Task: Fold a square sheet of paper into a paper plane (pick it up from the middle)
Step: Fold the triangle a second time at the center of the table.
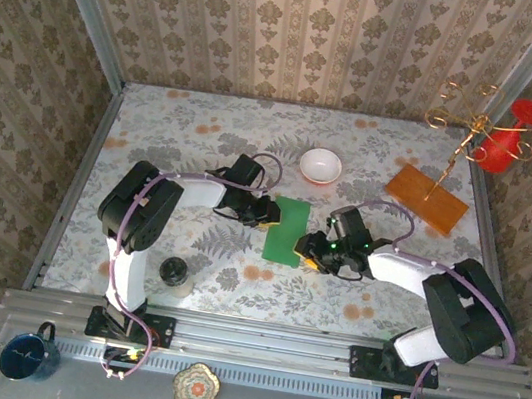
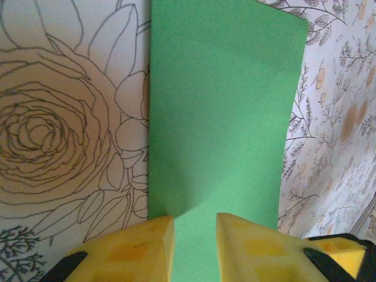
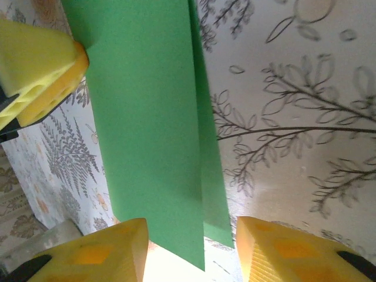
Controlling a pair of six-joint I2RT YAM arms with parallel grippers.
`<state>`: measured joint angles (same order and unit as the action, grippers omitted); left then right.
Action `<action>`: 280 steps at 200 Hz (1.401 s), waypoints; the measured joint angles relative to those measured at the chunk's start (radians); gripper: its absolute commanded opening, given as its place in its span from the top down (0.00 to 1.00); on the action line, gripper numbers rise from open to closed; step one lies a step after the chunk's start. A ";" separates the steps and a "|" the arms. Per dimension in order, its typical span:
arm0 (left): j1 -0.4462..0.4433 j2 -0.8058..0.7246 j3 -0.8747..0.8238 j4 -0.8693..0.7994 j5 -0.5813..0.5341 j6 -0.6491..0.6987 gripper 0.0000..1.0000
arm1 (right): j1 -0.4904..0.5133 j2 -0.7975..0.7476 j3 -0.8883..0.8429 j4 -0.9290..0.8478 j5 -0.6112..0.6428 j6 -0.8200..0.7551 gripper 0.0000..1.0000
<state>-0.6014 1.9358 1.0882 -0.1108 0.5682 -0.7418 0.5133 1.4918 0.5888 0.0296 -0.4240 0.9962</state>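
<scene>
- In the left wrist view, the near end of the square sheet of paper (image 2: 217, 117) runs off the bottom edge between the left claw (image 2: 195, 247) fingers.
- In the right wrist view, the sheet's far end leaves the top edge, and the right claw (image 3: 191, 249) fingers are cropped below.
- From above, both claws' fingertips are too small to tell whether they touch the paper.

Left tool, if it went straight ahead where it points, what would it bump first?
Probably the green paper: the left tool points straight at it, and the paper's near edge lies between the yellow fingertips.
</scene>
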 measured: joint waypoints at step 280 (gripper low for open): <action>0.000 -0.014 0.000 -0.023 -0.008 -0.023 0.73 | 0.017 0.007 -0.105 0.224 -0.025 0.080 0.90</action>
<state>-0.6014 1.9213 1.0885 -0.1341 0.5598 -0.7650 0.5304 1.4990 0.4843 0.2531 -0.4488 1.0767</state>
